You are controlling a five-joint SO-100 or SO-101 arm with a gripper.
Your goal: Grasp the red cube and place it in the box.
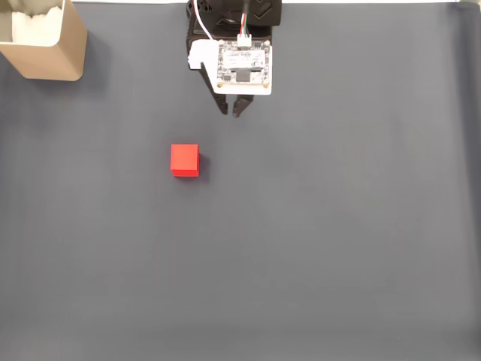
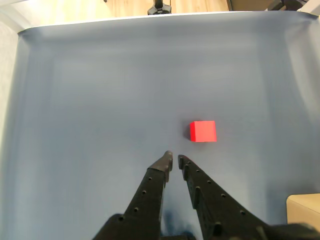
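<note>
Here's the small bright red matte cube point(image 1: 185, 160), sitting alone on the dark grey table mat point(image 1: 323, 248), left of centre in the fixed view. It's a cube, so no long axis to speak of; its edges run square with the picture's edges there, and its top face is a shade lighter than the side face below it. The wrist view has it point(image 2: 202, 131) just beyond the fingertips and off to their right, not touching them.

The black two-finger gripper point(image 1: 231, 110) hangs near the top of the fixed view, under a white circuit board point(image 1: 243, 68) with coloured wires, tips pointing down the picture, up and right of the cube with bare mat between. In the wrist view the gripper point(image 2: 174, 161) has its jaws nearly together, a thin slit between the tips, holding nothing.

The tan cardboard open-topped box point(image 1: 46, 47) sits in the fixed view's top left corner, cut off by the edge, white lining showing inside. The wrist view catches one tan corner point(image 2: 304, 209) at lower right.
</note>
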